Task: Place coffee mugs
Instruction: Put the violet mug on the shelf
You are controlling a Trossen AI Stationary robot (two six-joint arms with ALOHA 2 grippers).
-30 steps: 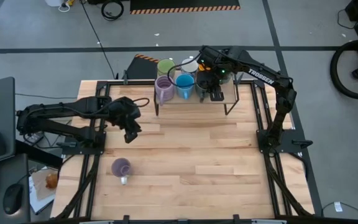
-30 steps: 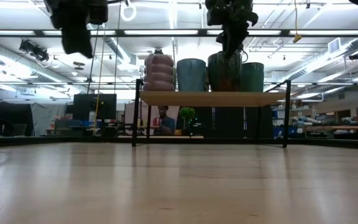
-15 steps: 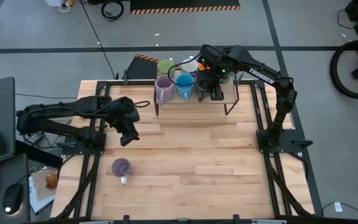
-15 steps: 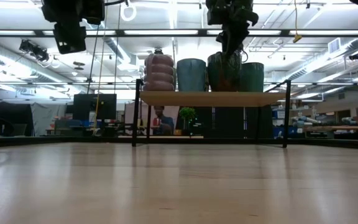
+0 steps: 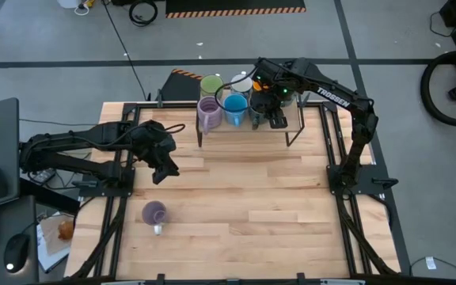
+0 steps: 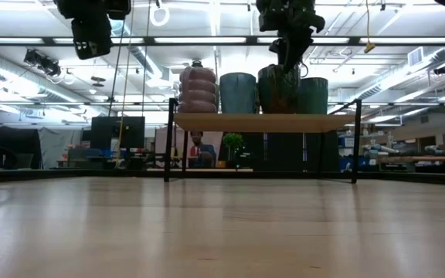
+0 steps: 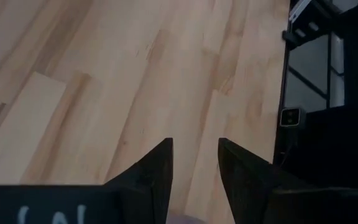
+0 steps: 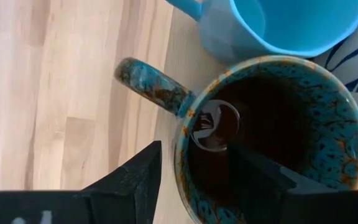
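A small wooden shelf (image 5: 294,119) on black legs stands at the table's far edge. Its top bears several coffee mugs: green (image 5: 210,85), white (image 5: 241,82), light purple (image 5: 208,112), blue (image 5: 234,108) and a dark speckled one (image 8: 272,124). My right gripper (image 8: 196,148) is open above the dark mug. One finger is outside the rim beside the handle (image 8: 151,81) and the other over the hollow. Another light purple mug (image 5: 155,212) stands on the table at the near left. My left gripper (image 5: 167,167) hangs open above bare wood, farther from the near edge than that mug.
The packed mugs leave little room beside and behind my right gripper. Black frame rails (image 5: 121,206) run along the table's left and right sides. The wide middle of the tabletop (image 5: 252,190) is bare wood.
My left gripper has swivelled at the wrist and come up a little above the left part of the table. My right gripper has kept its place over the dark mug, which stands still on the shelf.
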